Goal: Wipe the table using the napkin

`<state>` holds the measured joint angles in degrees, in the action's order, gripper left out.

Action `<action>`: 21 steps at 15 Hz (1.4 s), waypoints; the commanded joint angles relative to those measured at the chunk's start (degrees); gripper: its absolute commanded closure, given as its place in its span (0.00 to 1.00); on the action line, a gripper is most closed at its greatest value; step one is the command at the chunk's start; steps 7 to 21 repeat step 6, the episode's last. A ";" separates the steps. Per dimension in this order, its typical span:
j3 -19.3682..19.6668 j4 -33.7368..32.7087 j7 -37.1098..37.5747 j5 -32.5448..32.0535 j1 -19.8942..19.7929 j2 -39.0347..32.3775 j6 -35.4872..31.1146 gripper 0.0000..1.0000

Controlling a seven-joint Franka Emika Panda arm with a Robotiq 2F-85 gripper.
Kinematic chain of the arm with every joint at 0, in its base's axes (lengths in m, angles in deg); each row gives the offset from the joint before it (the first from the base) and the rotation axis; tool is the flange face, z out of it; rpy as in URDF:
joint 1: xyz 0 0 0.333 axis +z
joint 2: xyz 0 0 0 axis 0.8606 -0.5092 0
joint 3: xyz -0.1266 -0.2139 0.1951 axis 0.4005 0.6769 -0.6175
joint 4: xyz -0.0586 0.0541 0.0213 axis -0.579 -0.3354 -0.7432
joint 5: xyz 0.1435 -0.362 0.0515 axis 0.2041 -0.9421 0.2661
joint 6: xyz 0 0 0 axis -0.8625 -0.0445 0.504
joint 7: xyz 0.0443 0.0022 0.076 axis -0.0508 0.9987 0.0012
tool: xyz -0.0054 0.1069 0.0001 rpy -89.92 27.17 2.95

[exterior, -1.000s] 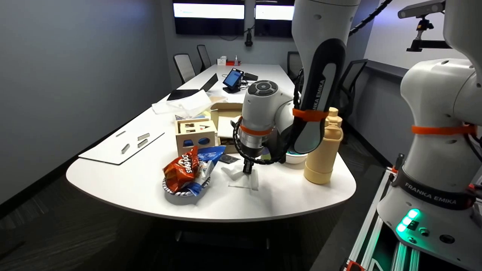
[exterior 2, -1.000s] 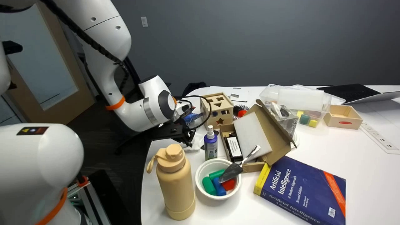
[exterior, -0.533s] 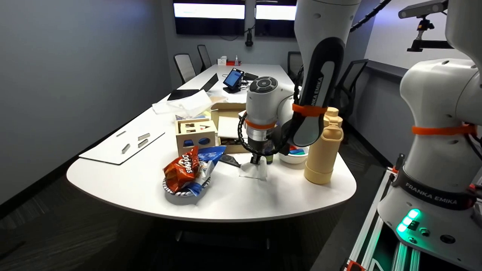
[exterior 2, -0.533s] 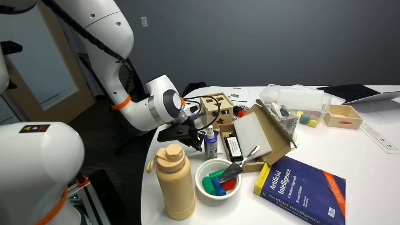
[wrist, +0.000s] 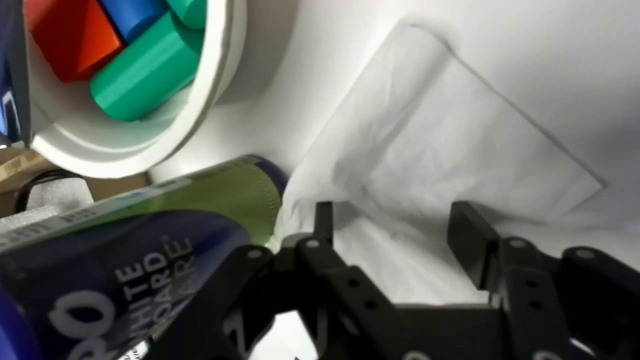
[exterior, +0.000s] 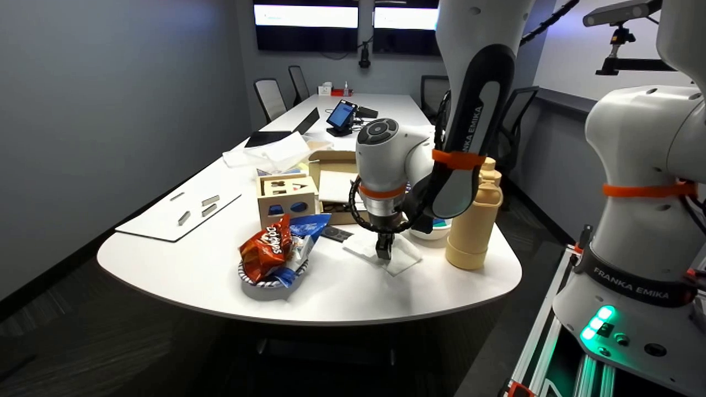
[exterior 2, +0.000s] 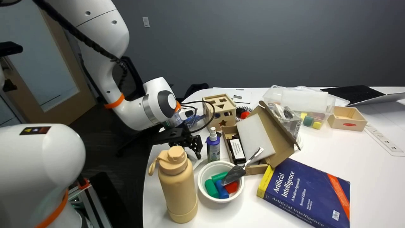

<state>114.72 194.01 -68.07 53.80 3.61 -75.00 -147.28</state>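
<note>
The white napkin (wrist: 450, 145) lies spread and slightly creased on the white table (exterior: 193, 275), one corner pointing toward the table's near edge. In the wrist view my gripper (wrist: 392, 212) stands open above it, the two fingers well apart with the tissue visible below and between them. No fold appears pinched. An exterior view has the gripper (exterior: 384, 255) pointing down over the middle of the napkin (exterior: 406, 258); whether the tips touch it, I cannot tell. Only a sliver of the napkin (exterior 2: 199, 163) shows behind the bottle in an exterior view.
Close by are a purple spray bottle (exterior 2: 213, 147), a white bowl of colored blocks (exterior 2: 207, 196) and a tall tan bottle (exterior 2: 178, 190). A snack basket (exterior: 270, 253), wooden shape box (exterior: 287, 201), open cardboard box (exterior 2: 281, 139) and blue book (exterior 2: 307, 190) also stand around.
The gripper has shifted rightward in an exterior view, dragging the napkin along. Its jaws have since parted, and the napkin, bunched at the fingertips before, now lies flatter and wider.
</note>
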 commanded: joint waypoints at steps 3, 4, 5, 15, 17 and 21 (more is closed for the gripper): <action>-3.13 1.87 -2.10 0.90 -1.20 11.56 9.50 0.00; -2.63 1.39 -0.54 0.29 -0.61 12.80 11.14 0.00; -1.96 0.99 0.29 -0.38 -0.16 14.21 12.45 0.00; -1.62 0.78 0.74 -0.67 0.02 15.67 13.61 0.00; -1.62 0.78 0.74 -0.67 0.02 15.67 13.61 0.00; -1.62 0.78 0.74 -0.67 0.02 15.67 13.61 0.00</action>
